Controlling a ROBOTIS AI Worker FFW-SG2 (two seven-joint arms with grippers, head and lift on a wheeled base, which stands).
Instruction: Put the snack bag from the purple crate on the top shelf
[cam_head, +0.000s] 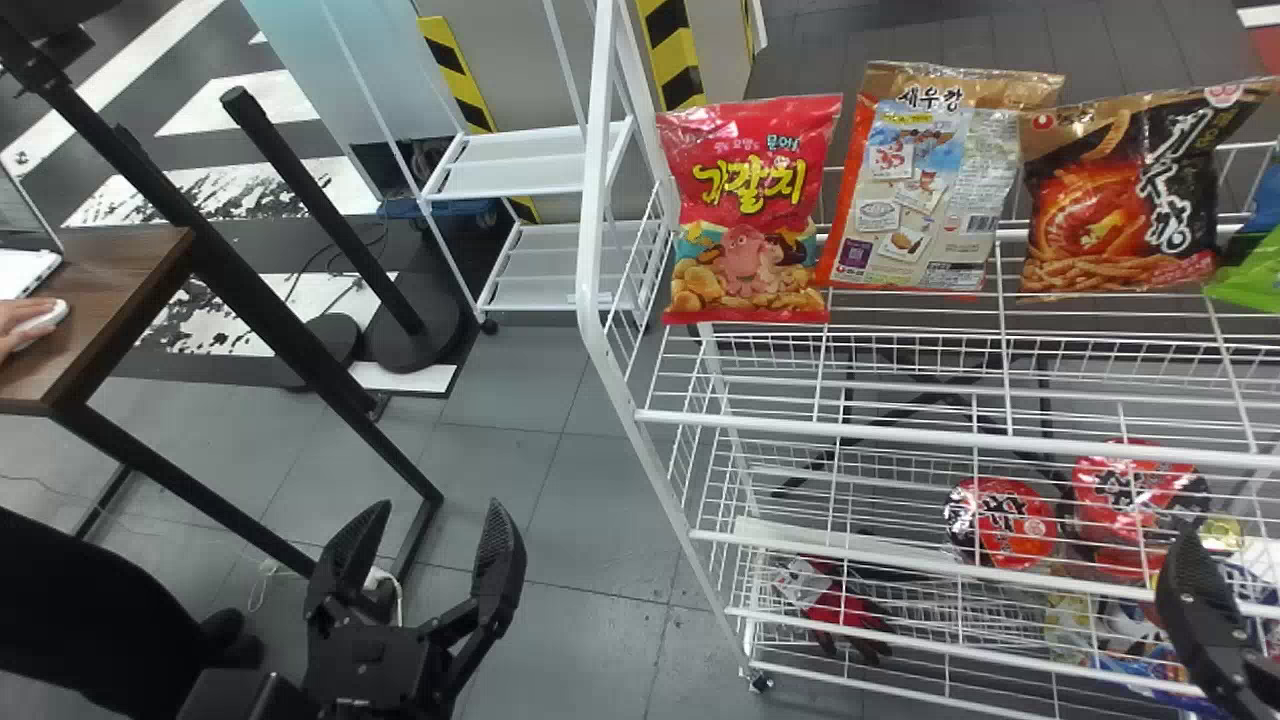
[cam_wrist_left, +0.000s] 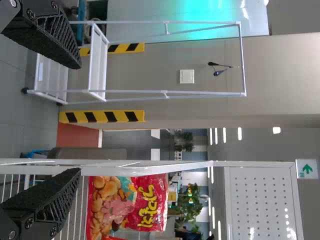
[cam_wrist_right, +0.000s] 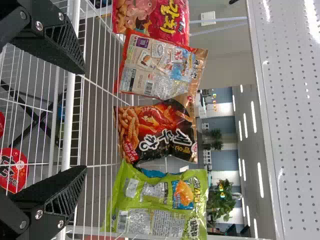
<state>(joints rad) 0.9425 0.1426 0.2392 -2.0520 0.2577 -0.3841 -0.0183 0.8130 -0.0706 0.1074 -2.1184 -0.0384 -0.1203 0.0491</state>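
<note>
My left gripper (cam_head: 436, 525) stands open over the floor, left of the white wire rack (cam_head: 900, 432); in the left wrist view nothing is between the fingers of the left gripper (cam_wrist_left: 78, 118). My right gripper (cam_head: 1200, 610) is in front of the rack at the lower right, and the right wrist view shows the right gripper (cam_wrist_right: 85, 120) open and empty. Along the top shelf stand a red snack bag (cam_head: 750, 210), a bag with its printed back outward (cam_head: 915, 190), a black bag (cam_head: 1120, 200) and a green bag (cam_wrist_right: 157, 202).
Cup noodles (cam_head: 1000, 522) and other packs lie on the lower shelves, with a red and dark item (cam_head: 840, 610) at lower left. A white cart (cam_head: 530, 165) stands behind the rack's left end. A wooden desk (cam_head: 110, 290) and black post (cam_head: 320, 210) are at left.
</note>
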